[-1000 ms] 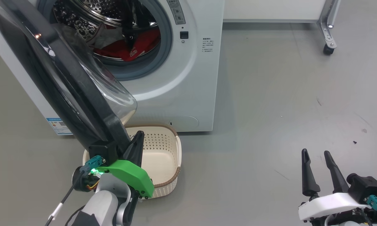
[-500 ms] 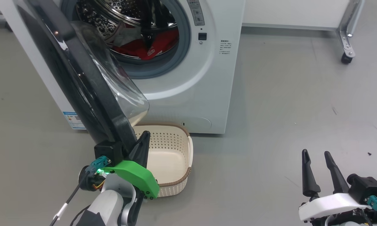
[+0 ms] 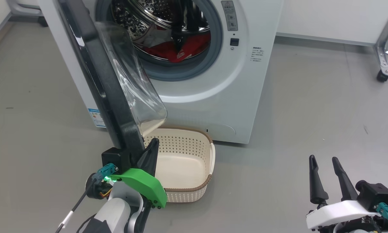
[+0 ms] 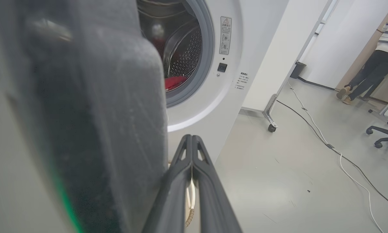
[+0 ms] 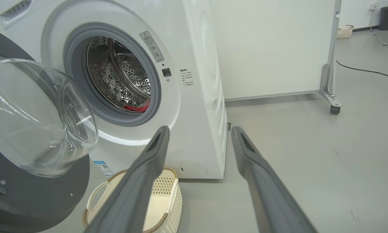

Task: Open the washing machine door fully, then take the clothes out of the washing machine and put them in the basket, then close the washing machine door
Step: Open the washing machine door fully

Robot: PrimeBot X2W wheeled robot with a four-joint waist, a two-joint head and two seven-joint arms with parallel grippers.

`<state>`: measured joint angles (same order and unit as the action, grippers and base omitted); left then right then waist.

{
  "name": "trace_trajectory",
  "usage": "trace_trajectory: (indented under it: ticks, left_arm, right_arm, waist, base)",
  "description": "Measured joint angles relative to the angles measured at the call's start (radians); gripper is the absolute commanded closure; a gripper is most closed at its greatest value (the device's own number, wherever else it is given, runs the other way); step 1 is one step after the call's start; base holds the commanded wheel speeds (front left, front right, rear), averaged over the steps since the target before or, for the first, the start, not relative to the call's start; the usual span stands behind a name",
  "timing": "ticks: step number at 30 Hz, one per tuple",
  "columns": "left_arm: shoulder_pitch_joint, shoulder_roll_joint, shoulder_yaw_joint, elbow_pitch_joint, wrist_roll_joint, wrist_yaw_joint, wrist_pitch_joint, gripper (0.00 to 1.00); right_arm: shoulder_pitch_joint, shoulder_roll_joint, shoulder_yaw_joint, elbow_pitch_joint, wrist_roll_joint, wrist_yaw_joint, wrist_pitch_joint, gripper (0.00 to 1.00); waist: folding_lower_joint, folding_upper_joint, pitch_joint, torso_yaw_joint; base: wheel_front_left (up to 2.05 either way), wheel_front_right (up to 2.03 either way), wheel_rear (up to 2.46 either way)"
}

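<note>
The white washing machine (image 3: 213, 97) stands with its door (image 3: 106, 81) swung out toward me, glass bowl facing right. Red clothes (image 3: 181, 48) lie in the steel drum, and they show again as clothes (image 5: 135, 106) low in the drum mouth. The cream basket (image 3: 187, 188) sits on the floor below the door, nothing in it. My left gripper (image 3: 154, 142) is shut on nothing, its fingers resting against the inner side of the door's lower edge, above the basket. In the left wrist view the door (image 4: 100, 113) looms blurred just left of that gripper (image 4: 191, 138). My right gripper (image 3: 323, 160) hangs open at the lower right, well away from the machine.
Grey floor spreads to the right of the machine. A metal frame leg on a caster (image 3: 382, 76) stands at the far right. In the left wrist view a person (image 4: 375, 64) walks in the background, near a chair base (image 4: 384, 137) and a cable (image 4: 336, 152) on the floor.
The head view has shifted, so the machine and basket now sit further right. The door looks swung a little wider, with my left gripper still at its edge. The right gripper holds its place in that view.
</note>
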<state>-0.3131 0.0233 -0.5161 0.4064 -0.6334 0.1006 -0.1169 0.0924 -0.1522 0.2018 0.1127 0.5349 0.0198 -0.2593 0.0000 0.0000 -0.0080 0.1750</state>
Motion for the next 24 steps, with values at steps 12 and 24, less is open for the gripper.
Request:
trace_trajectory:
  ticks: [12,24]
  left_arm:
    - [0.000,0.001,0.003,0.021,-0.015,0.000,-0.018,1.00]
    - [-0.004,0.003,0.040,0.044,-0.018,0.008,-0.036,1.00]
  right_arm:
    - [0.010,0.010,-0.002,0.002,-0.003,0.007,0.000,0.00]
    - [0.018,0.013,0.003,0.003,-0.026,0.015,0.000,0.00]
  waist:
    - [0.0000,0.0000,-0.002,0.078]
    - [0.0000,0.0000,0.009,0.148]
  base:
    - [0.00,0.00,0.00]
    - [0.00,0.00,0.00]
